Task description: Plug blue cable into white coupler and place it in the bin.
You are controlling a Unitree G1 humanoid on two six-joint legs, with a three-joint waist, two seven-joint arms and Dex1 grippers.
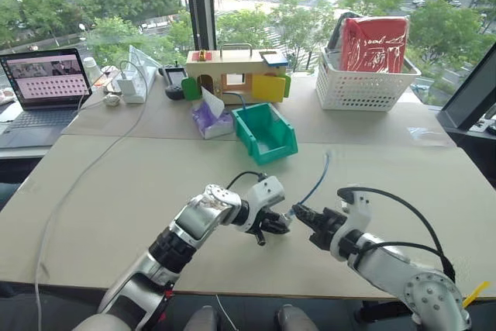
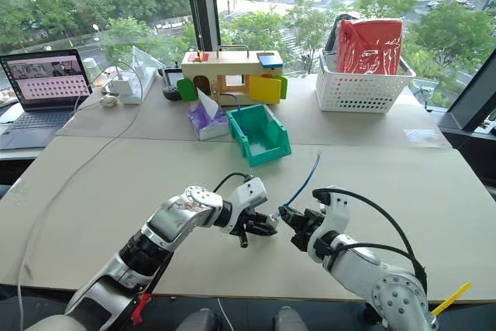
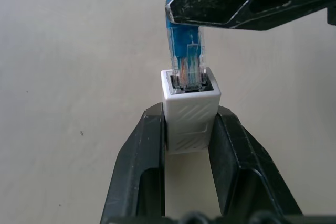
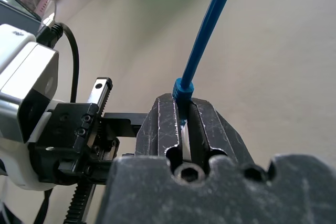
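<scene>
The left gripper clamps the tiny white boxy plastic coupler while the right gripper, pinching the thin light-blue cable, has its clear plug partly seated, and the green plastic bin at twelve o'clock waits.

A laptop stands open at ten o'clock on the surface, with a long white cord trailing from there toward seven. At twelve sits a wooden toy box, a purple tissue pack just before it. A white basket with red contents stands at two.
</scene>
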